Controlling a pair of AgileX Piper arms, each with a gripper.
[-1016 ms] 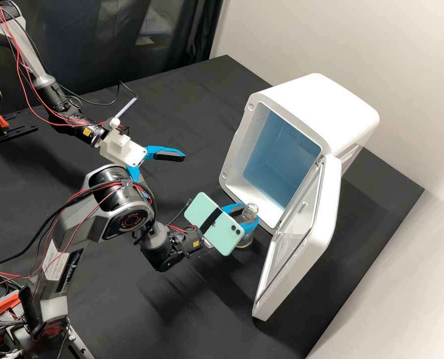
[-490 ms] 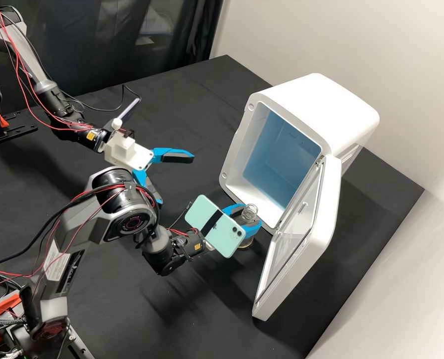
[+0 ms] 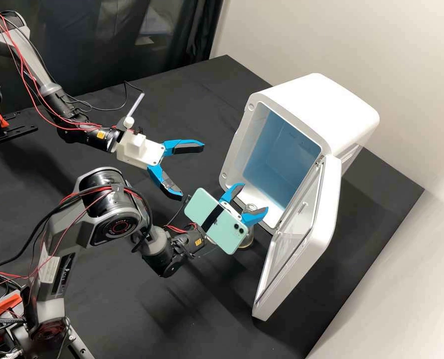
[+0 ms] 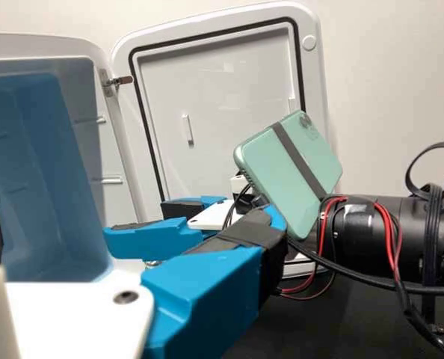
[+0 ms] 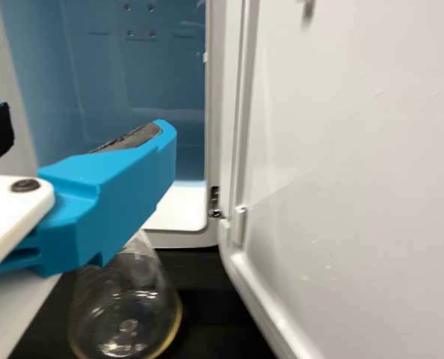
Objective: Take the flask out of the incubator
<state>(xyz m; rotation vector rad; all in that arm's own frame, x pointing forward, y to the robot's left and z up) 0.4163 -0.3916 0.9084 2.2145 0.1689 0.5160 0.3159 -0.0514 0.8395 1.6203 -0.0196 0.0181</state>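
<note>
Step in hand: judged to be the setting-down; the flask (image 5: 125, 310) stands upright on the bench (image 3: 182, 89), outside the incubator (image 3: 331, 114).
Method: draw the right claw (image 3: 249, 202) straight back and level, with both fingers off the flask's neck; a sideways drift would likely tip it.
Hazard: the open door (image 3: 301, 239) is just beside the claw's outer finger, leaving little room there.
Right claw: spread wide, holding nothing; the flask is between and below its fingers, contact not discernible.
Left claw (image 3: 191, 168): spread wide, holding nothing, apart from the flask, facing the incubator's mouth.
Flask position: just under the right claw, near the incubator's front lip.
</note>
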